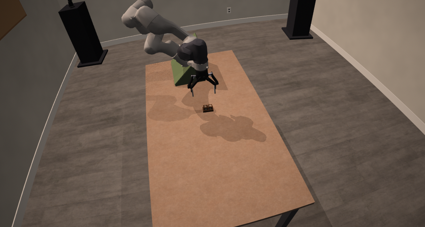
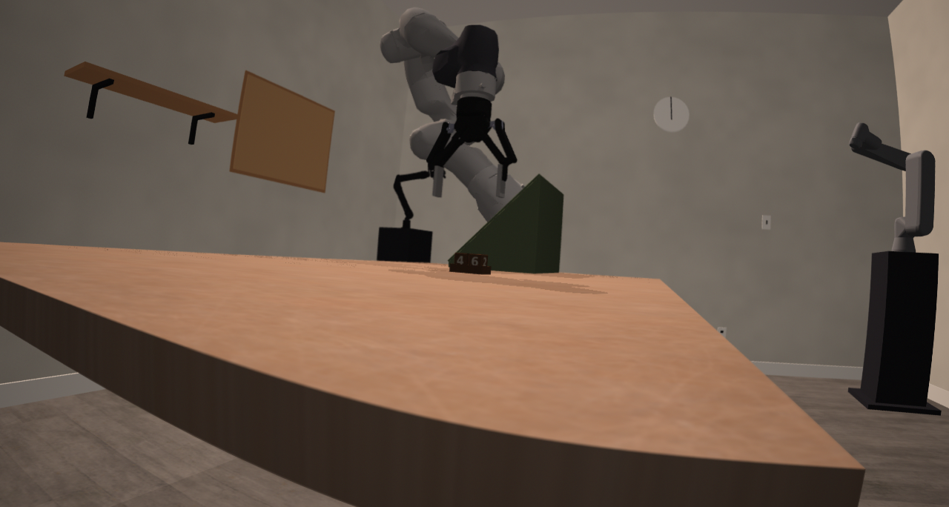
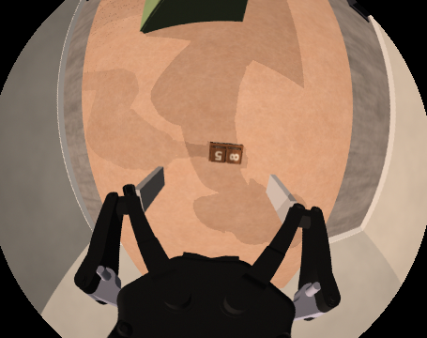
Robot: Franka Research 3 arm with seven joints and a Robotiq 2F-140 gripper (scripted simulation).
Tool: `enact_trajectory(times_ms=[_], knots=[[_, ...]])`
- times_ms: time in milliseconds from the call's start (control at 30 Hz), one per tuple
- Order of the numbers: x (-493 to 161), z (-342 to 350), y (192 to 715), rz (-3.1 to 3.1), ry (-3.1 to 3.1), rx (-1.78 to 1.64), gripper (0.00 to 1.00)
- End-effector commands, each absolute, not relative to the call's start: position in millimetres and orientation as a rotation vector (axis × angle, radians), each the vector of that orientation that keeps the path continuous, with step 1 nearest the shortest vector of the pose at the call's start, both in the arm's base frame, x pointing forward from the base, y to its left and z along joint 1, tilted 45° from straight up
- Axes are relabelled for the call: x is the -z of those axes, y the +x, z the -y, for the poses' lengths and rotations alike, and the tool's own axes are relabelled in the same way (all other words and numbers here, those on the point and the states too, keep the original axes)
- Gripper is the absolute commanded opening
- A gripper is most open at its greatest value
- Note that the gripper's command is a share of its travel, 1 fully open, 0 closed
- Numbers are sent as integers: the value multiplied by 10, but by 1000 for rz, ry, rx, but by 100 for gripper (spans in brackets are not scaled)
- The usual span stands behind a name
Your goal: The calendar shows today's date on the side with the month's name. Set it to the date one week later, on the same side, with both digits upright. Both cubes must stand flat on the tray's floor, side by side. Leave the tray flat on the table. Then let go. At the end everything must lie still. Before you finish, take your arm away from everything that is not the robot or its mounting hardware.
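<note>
Two cubes (image 1: 208, 107) in tray (image 1: 208, 110), well below spread, empty pincer (image 1: 204, 91)

The arm (image 1: 154, 26) has rounded, light grey segments and a dark grey wrist with a pale ring. The black pincer (image 1: 204, 91) has thin linkage bars, light grey pads (image 3: 281, 193) and small silver pins.

The gripper (image 1: 204, 91) hung wide open above the table (image 1: 213, 166), near the small calendar (image 1: 208, 108), holding nothing.
</note>
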State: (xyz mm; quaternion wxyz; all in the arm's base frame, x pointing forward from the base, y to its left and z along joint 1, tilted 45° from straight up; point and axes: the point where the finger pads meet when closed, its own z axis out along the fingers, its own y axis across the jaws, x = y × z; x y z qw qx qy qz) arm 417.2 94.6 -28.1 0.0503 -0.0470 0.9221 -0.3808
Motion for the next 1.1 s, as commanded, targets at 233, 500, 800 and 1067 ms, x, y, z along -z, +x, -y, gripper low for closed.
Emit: enact_trajectory(times_ms=[233, 500, 800, 1067], knots=[[293, -942, 4163, -2803, -122, 1156, 100], [284, -946, 4173, -2809, -151, 1159, 100], [325, -902, 4178, -2850, -503, 1207, 100], [353, -872, 4181, -2857, -765, 1232, 100]])
